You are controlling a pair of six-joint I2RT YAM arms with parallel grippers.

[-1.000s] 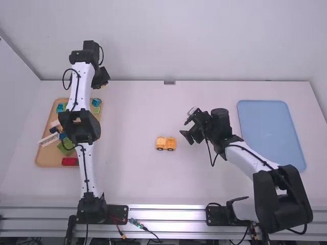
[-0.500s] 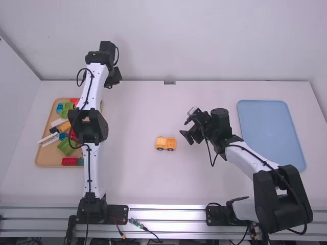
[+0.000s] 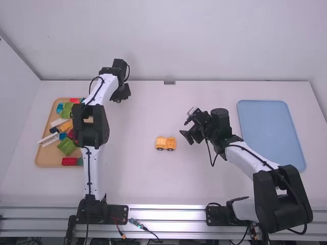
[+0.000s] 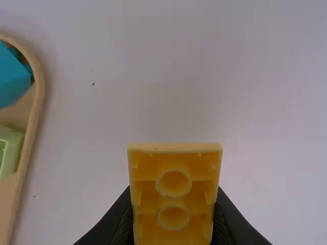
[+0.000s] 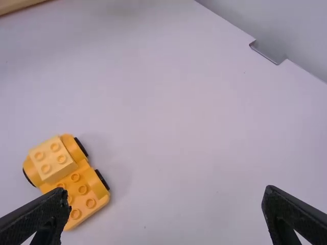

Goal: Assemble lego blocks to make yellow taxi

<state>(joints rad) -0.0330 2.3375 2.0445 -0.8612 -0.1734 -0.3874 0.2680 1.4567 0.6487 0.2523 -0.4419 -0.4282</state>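
Observation:
Over the table's far left part, beyond the tray's right side, is my left gripper. In the left wrist view my left gripper is shut on a yellow block, whose hollow underside faces the camera. Near the table's middle stands the wheeled orange-yellow car base; in the right wrist view the car base carries a lighter yellow block on one end. My right gripper is to the right of the car, and in the right wrist view my right gripper is open with nothing between its fingers.
The wooden tray of mixed blocks lies at the left, with the left arm passing over its right side. A blue tray lies at the right beyond the right arm. A wall rises at the table's far edge.
My left gripper has moved right and somewhat back toward the camera, away from above the tray's far corner. The right arm and the car have stayed still.

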